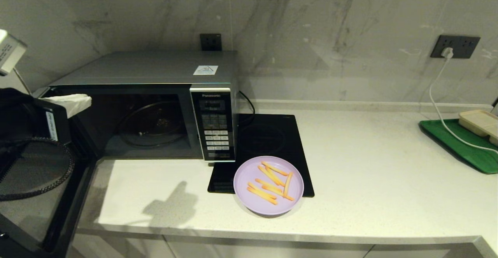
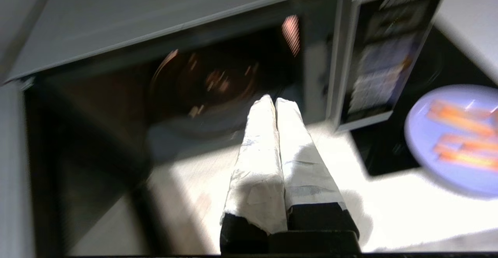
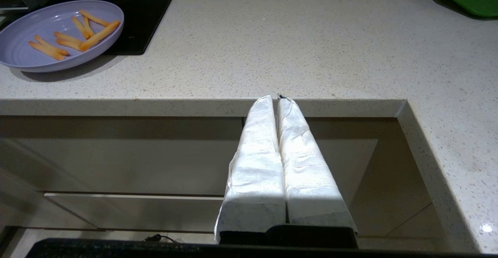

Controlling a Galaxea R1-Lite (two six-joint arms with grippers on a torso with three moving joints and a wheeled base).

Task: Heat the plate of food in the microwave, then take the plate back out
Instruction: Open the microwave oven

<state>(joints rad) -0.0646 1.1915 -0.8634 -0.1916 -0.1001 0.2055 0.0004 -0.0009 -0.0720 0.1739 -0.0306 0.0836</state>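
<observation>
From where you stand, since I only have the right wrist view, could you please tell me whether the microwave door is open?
Observer: Yes, the microwave has its door swung wide open to the robot's left.
Operator: Thank you. Is anything inside?
Observer: Only the glass turntable; the plate of food sits outside, partly on the cooktop.
Operator: My right gripper is parked off the edge of the counter; where is the other one?
Observer: The left gripper is shut and empty, in front of the open cavity.
</observation>
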